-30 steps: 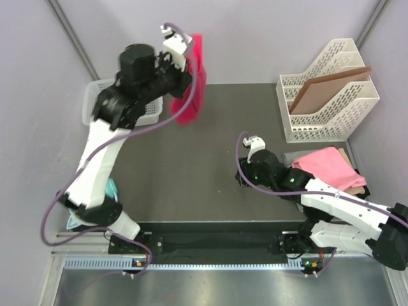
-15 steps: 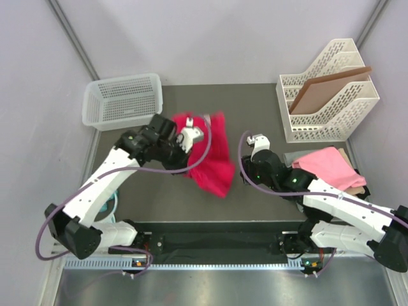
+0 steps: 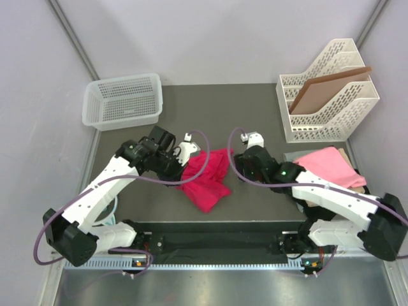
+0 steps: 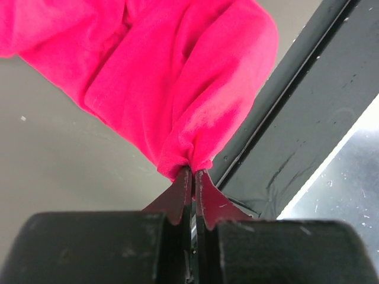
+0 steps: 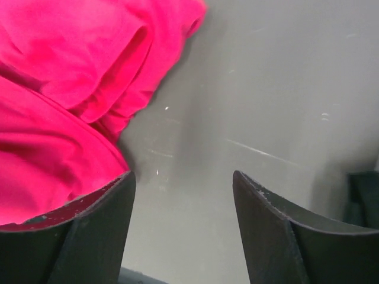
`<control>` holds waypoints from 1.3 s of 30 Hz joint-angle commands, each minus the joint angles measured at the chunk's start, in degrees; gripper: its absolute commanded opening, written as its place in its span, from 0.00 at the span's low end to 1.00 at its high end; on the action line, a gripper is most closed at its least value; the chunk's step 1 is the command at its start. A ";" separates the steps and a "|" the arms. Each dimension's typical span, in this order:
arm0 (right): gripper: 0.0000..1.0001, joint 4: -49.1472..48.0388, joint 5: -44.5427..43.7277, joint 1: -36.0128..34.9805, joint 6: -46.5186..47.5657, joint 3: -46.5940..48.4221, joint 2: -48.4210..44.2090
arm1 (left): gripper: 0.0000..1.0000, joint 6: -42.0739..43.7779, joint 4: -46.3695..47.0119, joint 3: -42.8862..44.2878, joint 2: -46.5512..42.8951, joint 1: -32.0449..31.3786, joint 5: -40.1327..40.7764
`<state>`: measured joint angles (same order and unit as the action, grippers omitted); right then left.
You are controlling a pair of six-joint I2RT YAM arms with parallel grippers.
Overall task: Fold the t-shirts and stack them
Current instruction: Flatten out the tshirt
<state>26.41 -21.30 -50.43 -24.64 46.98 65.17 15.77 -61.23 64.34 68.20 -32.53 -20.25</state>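
Left wrist: left gripper (image 4: 192, 173) pinched crimson t-shirt (image 4: 177, 77) | right wrist: right gripper (image 5: 183, 177) stood open | overhead only: light pink t-shirt (image 3: 328, 164)

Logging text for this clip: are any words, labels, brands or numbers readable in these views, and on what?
No readable text in any view.
Crimson shirt: plain, no print or tag visible.
Pink shirt: plain.
Basket, file rack, brown board: no labels.
Front rail: small lights only, no characters.
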 commanded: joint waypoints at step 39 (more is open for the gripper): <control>0.49 -22.28 42.04 20.03 -2.43 14.37 38.45 | 0.00 4.09 -3.63 2.81 -1.06 0.19 0.83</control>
<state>8.45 16.91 -29.85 -25.36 61.49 102.94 19.49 -66.37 67.16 67.55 -32.49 -19.42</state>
